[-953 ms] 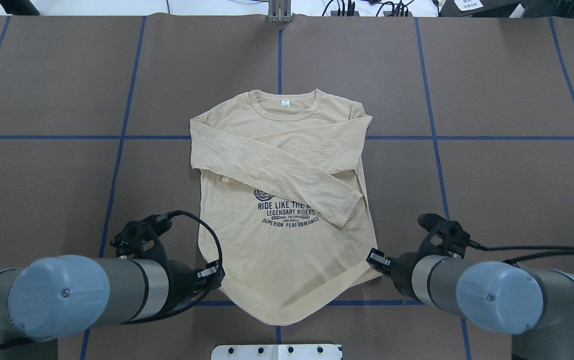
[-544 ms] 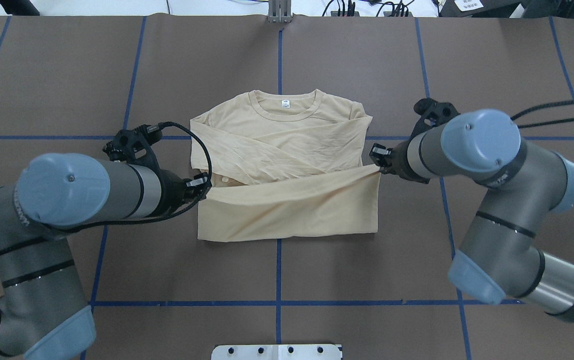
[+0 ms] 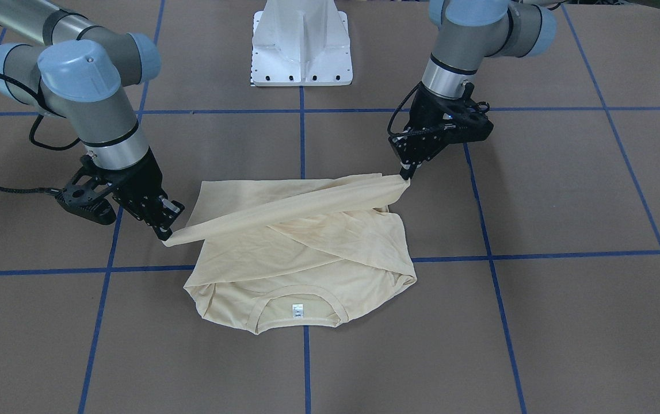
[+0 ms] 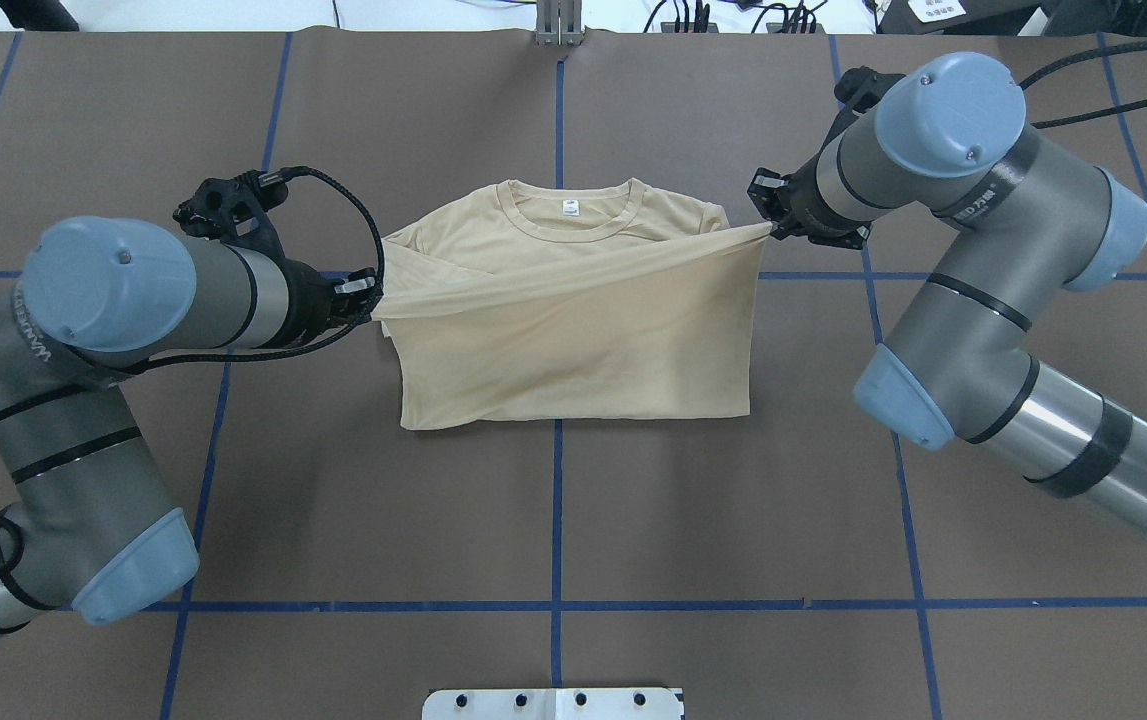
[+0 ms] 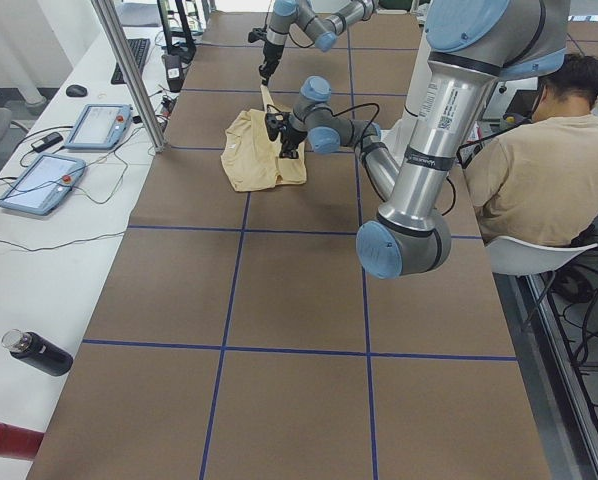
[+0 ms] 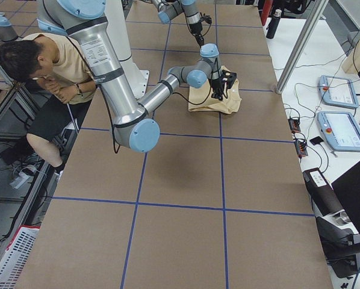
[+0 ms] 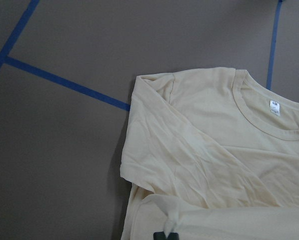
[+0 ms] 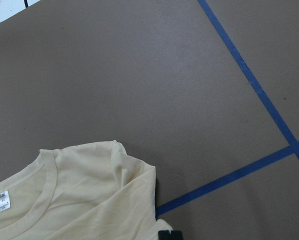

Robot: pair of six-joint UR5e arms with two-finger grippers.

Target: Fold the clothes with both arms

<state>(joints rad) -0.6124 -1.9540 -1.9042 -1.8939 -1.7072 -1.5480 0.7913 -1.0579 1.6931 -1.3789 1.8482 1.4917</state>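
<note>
The cream-yellow T-shirt (image 4: 573, 350) lies in the middle of the table with its collar and white tag (image 4: 570, 208) at the far side. Its lower half is doubled over, so the navy print is hidden. My left gripper (image 4: 371, 300) is shut on the left hem corner. My right gripper (image 4: 768, 228) is shut on the right hem corner. The hem hangs taut between them, just above the chest. In the front-facing view the shirt (image 3: 306, 270) shows the left gripper (image 3: 405, 175) and the right gripper (image 3: 166, 234) pinching the raised edge. Both wrist views show the collar area (image 7: 214, 150) (image 8: 89, 190).
The white pedestal base (image 3: 302, 46) stands at the robot's side of the table. Blue tape lines (image 4: 556, 520) cross the brown table cover. A seated person (image 5: 539, 150) is beside the robot. Tablets (image 5: 99, 125) and bottles (image 5: 39, 352) lie on the side bench.
Both grippers have carried the shirt's hem from the near table edge up towards the collar. The lower half now covers the crossed sleeves and the print.
</note>
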